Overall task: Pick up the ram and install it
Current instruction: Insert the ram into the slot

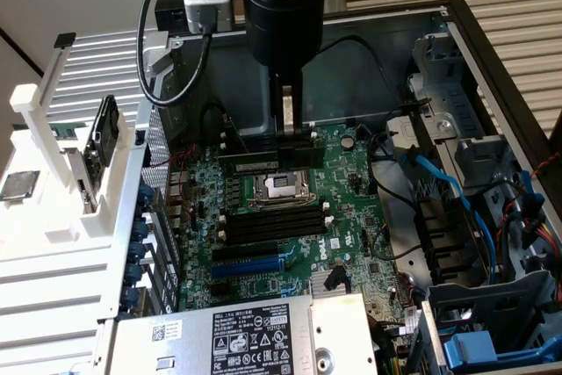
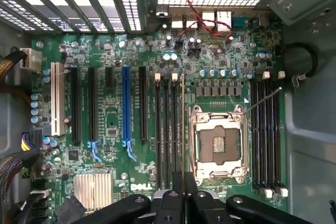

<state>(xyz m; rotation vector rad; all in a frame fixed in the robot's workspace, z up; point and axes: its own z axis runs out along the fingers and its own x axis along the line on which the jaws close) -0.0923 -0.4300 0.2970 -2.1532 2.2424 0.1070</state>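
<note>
While the arm reaches down from the top centre of the exterior view into the open computer case [image 1: 395, 50], its gripper [image 1: 291, 133] is clamped on the ram [image 1: 250, 162] and holds it by the upper edge. The stick lies level and lengthwise, a dark strip just left of centre in the frame, directly above the CPU socket [image 1: 283, 186] in the picture.

In the wrist view the ram [image 2: 182, 124] is seen edge-on as a thin line running out from between the gripper [image 2: 182, 192] fingers [image 2: 193, 203], which press on it from both sides. It runs parallel to a bank of black memory slots [image 2: 167, 129] and sits on that bank's side nearest the CPU socket [image 2: 218, 148] — just beside the socket frame. Whether the stick's lower edge already touches a slot or hangs above it cannot be told.

The green motherboard [image 1: 351, 208] fills the middle of the exterior view. Another bank of black memory slots [image 1: 268, 224] lies below the socket in the frame, bare, and the blue expansion slot [image 1: 250, 265] lies lower still, towards the power supply [image 1: 246, 331] at the bottom edge. A white rack [image 1: 44, 155] stands outside the case at the left of the frame, well apart from the gripper.

In the wrist view the blue expansion slot [image 2: 126, 108] lies beyond the slot bank, away from the socket — with a silver heatsink [image 2: 93, 190] near it on the motherboard [image 2: 110, 124].
</note>
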